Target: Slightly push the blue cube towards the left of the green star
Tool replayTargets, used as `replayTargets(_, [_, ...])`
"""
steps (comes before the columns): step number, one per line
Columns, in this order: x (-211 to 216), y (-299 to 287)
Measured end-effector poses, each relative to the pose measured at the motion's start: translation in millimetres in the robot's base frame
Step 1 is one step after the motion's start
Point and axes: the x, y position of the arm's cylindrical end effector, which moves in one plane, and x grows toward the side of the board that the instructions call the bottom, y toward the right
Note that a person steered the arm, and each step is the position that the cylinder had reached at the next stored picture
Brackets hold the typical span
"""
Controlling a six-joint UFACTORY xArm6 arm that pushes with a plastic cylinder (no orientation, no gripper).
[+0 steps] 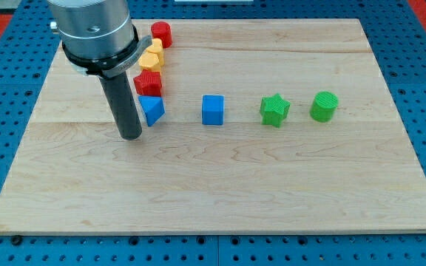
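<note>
The blue cube sits near the middle of the wooden board. The green star lies to its right with a gap between them. My tip rests on the board well to the left of the blue cube, just left of a blue triangular block and close to touching it. The rod rises from the tip to the arm's grey body at the view's top left.
A green cylinder stands right of the star. A column of blocks runs up from the blue triangular block: a red block, two yellow blocks, and a red cylinder. Blue pegboard surrounds the board.
</note>
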Motion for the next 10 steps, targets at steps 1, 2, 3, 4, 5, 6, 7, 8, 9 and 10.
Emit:
replayTargets(1, [0,0])
replayTargets(2, [-1,0])
replayTargets(3, [-5,-3])
replayTargets(4, [-6,-4])
replayTargets(5, [-9,-4])
replayTargets(6, [-9,-4])
replayTargets(7, [-9,0])
replayTargets(8, [-23,62])
replayTargets(9, [-23,91])
replayTargets(10, [-22,117])
